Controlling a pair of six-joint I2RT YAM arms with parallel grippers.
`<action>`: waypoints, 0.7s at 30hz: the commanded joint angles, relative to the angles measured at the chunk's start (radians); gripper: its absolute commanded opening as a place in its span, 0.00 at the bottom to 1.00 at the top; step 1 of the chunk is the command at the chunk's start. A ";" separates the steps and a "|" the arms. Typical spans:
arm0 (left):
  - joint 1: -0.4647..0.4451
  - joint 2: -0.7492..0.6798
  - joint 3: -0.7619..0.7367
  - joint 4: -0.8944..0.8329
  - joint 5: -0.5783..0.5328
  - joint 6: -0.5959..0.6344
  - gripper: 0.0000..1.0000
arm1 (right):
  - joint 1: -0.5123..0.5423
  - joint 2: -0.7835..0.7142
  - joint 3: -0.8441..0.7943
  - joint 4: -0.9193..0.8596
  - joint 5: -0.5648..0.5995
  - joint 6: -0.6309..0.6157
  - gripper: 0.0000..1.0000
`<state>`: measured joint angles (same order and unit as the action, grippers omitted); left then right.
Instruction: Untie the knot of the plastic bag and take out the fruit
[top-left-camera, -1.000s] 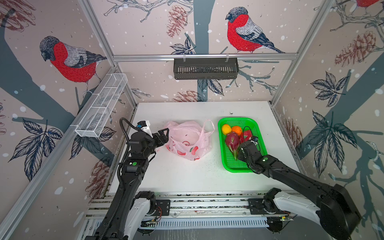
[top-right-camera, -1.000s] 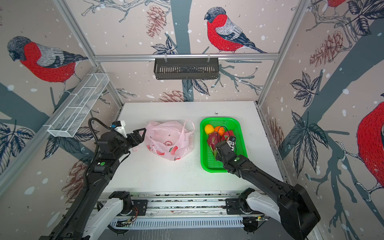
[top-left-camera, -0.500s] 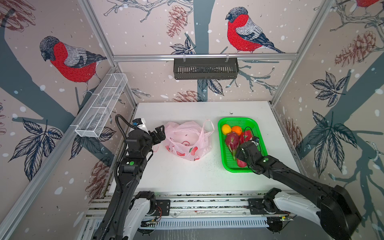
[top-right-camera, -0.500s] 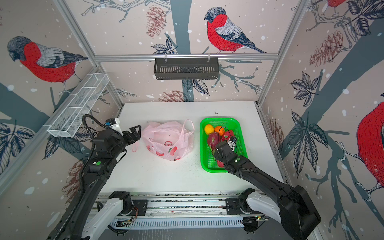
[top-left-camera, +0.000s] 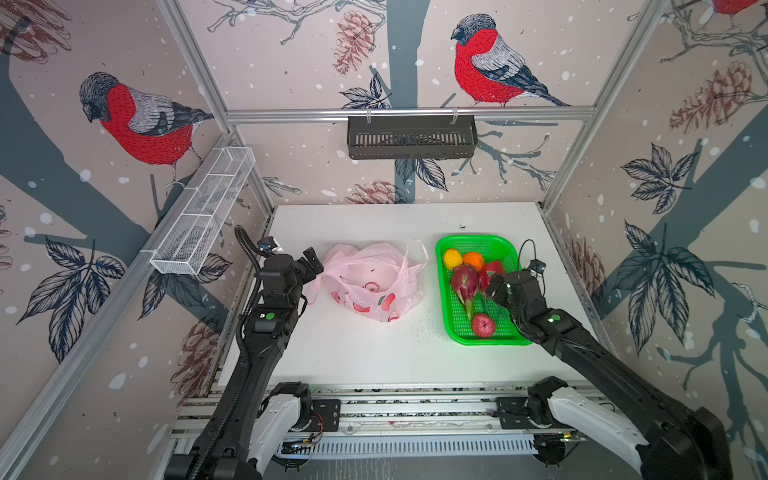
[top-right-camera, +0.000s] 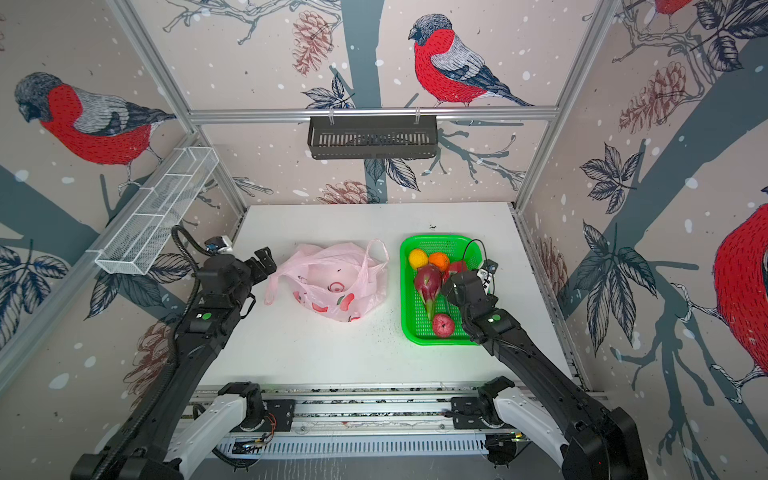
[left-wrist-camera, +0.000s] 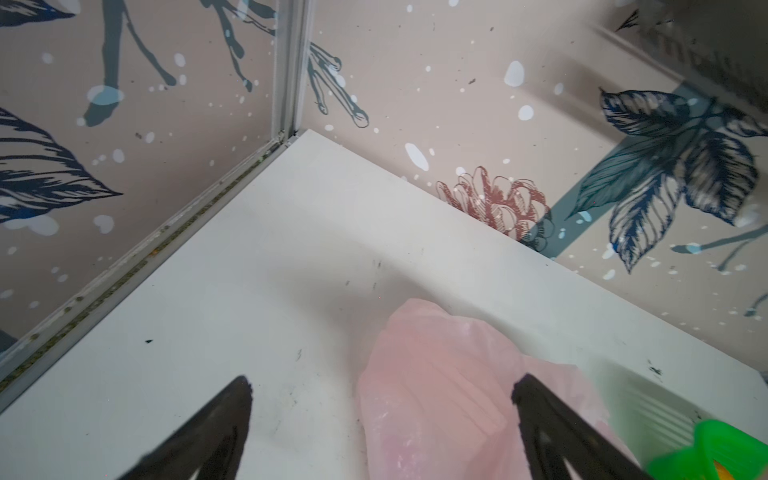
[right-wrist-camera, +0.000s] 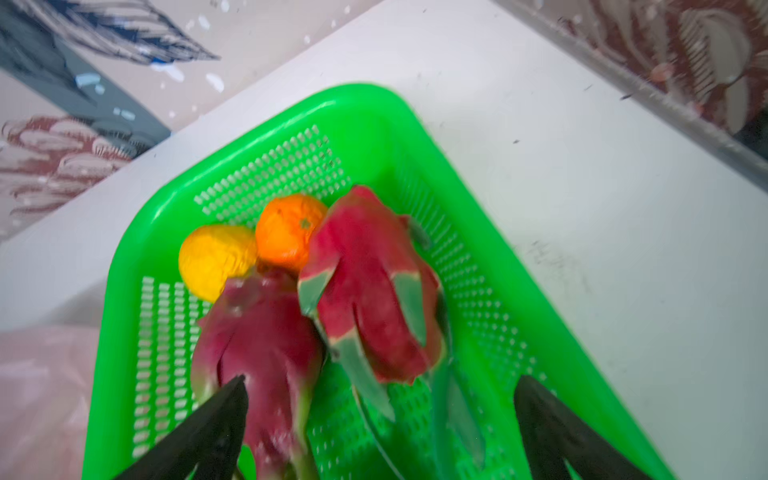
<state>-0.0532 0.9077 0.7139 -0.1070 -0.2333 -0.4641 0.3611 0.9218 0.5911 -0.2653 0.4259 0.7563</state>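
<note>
Lying beneath right tool (right-wrist-camera: 382, 380) (agape): fruit (right-wrist-camera: 365, 282)

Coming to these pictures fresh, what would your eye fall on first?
The bright green basket, at the right of the table in both top views, stands out first, with five pieces of fruit in it. Left of it the pink bag lies slack and open. Big red-breasted birds are printed on the walls.

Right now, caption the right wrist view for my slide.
Open right gripper over bright green plastic mesh basket holding two magenta green-tipped dragon fruits, an orange and a yellow lemon-like ball.
</note>
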 joint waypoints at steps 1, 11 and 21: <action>0.006 0.046 -0.008 0.094 -0.149 0.023 0.98 | -0.123 -0.011 0.016 0.088 -0.040 -0.119 0.99; 0.015 0.175 -0.154 0.429 -0.241 0.115 0.98 | -0.489 0.117 -0.022 0.348 -0.196 -0.287 0.99; 0.014 0.382 -0.341 0.938 -0.253 0.295 0.98 | -0.532 0.257 -0.142 0.687 -0.175 -0.435 1.00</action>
<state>-0.0418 1.2442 0.3832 0.5892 -0.4747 -0.2386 -0.1707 1.1736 0.4786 0.2310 0.2375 0.3870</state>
